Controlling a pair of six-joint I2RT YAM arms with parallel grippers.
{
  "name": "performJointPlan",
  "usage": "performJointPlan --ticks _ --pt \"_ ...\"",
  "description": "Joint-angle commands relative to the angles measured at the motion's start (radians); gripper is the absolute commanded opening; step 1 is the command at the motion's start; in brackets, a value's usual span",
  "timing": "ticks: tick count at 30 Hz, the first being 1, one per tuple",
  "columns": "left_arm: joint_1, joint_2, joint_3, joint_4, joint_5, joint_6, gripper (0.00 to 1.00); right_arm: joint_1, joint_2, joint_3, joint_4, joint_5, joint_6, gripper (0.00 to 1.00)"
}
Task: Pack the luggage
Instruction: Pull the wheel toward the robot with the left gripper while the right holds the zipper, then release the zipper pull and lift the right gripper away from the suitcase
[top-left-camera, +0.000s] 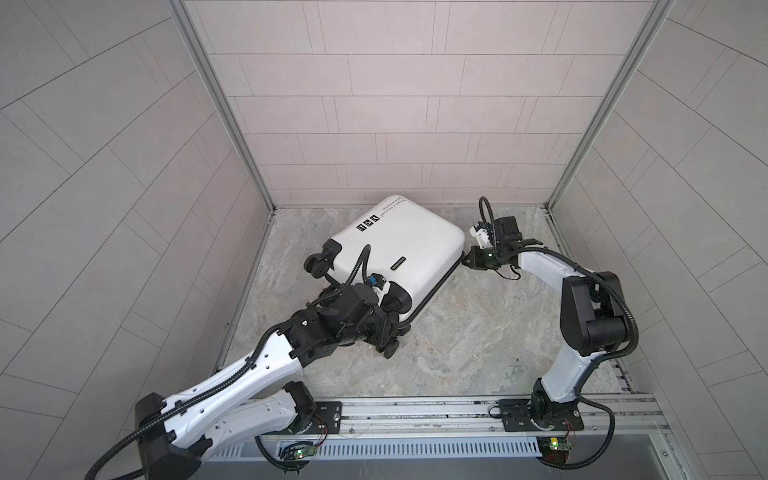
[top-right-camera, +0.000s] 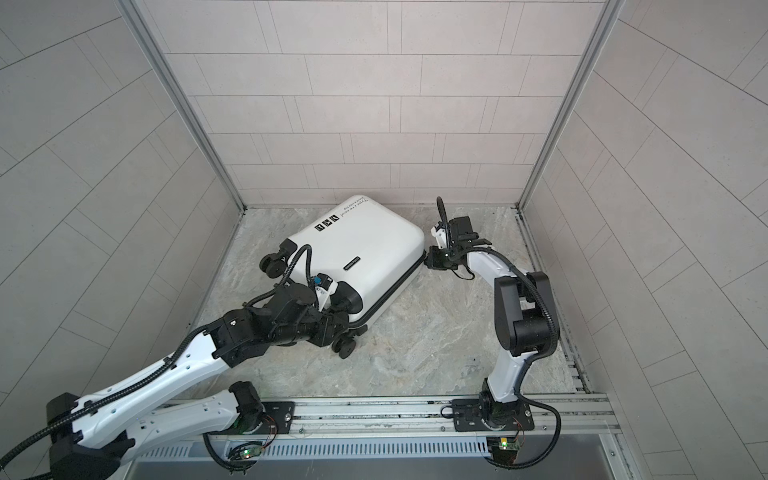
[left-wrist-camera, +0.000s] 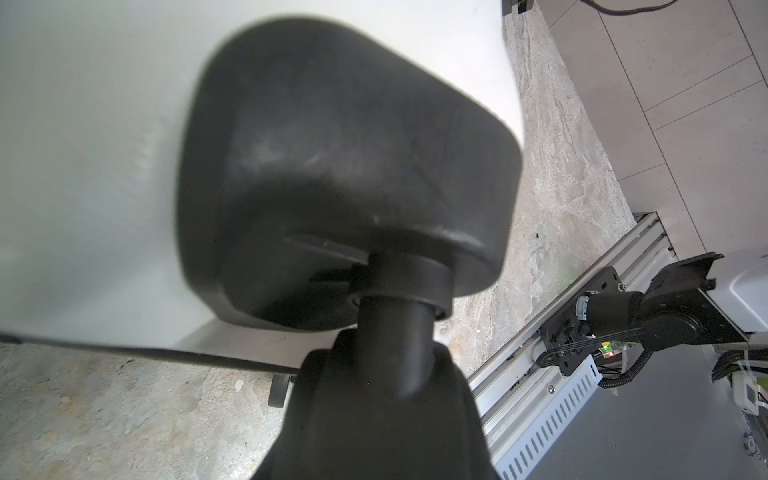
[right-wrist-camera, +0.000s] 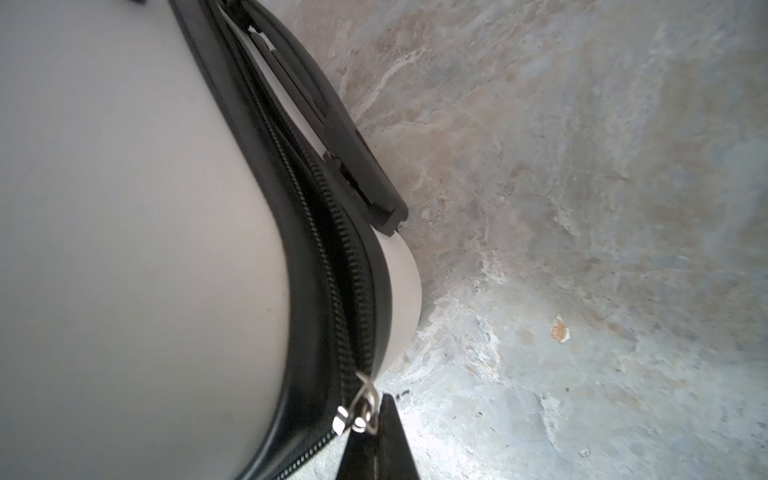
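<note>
White shell up, the luggage lies flat on the floor near the back wall, lid down. My right gripper is clenched on the pull at the corner by the handle, placed to run the zipper round the seam. My left gripper sits at a caster, likely to stop the case sliding. Whether it grips, I cannot tell.

Both top views are looking down from above the rail, sharing the whole floor; wrist cameras are hugging the suitcase: left facing its wheel mount, right its zipper.
</note>
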Motion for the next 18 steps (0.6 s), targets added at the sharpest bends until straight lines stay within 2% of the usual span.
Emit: performJointPlan --ticks 1,8,18 --pt "0.016 -0.089 0.029 -0.266 -0.082 -0.085 0.00 -0.114 0.040 0.057 0.144 0.500 0.057 0.00" --pt "0.017 -0.084 0.036 -0.278 -0.085 -0.082 0.00 -0.111 0.042 0.100 0.101 0.656 0.021 0.00" --pt "0.017 -0.083 0.030 -0.272 -0.080 -0.082 0.00 -0.093 0.104 0.250 0.025 0.619 -0.007 0.00"
